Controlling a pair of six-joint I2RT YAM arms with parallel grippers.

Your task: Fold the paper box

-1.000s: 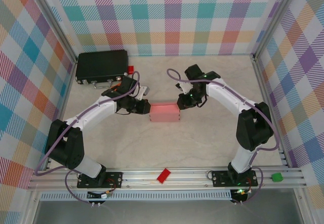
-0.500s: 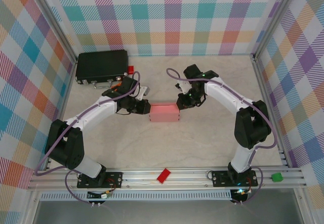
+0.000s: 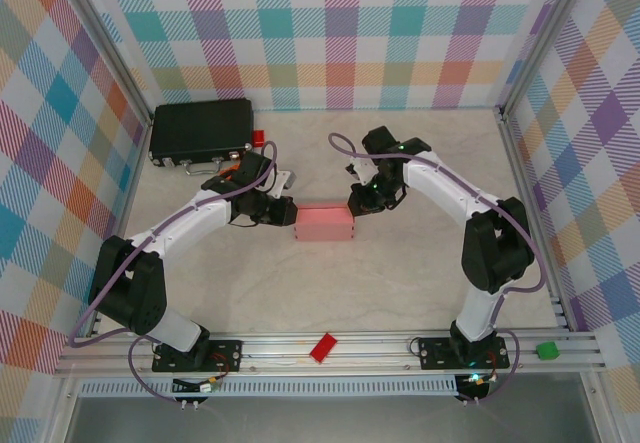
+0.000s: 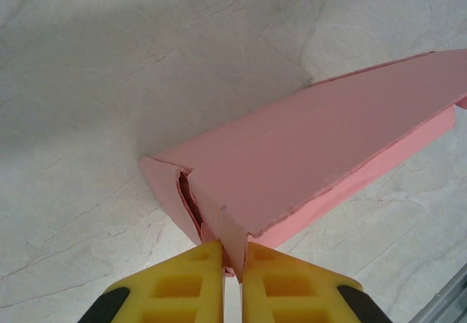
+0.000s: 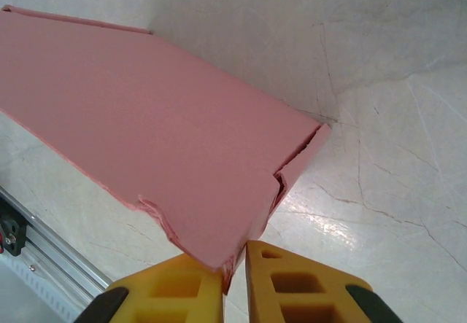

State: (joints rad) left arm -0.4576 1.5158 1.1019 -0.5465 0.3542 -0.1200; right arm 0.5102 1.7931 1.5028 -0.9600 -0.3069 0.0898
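At the bottom edge of the left wrist view, the left gripper [image 4: 233, 254] pinches a card edge at one end of the paper box [image 4: 314, 141]; the right gripper [image 5: 235, 254] nips the opposite end. The box lies mid-frame in the top view. Its end flaps seem only part tucked, so both ends want even inward pressure.

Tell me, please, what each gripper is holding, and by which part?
Both hold the paper box: the left gripper pinches a card edge at its left end, the right gripper a card edge at its right end.
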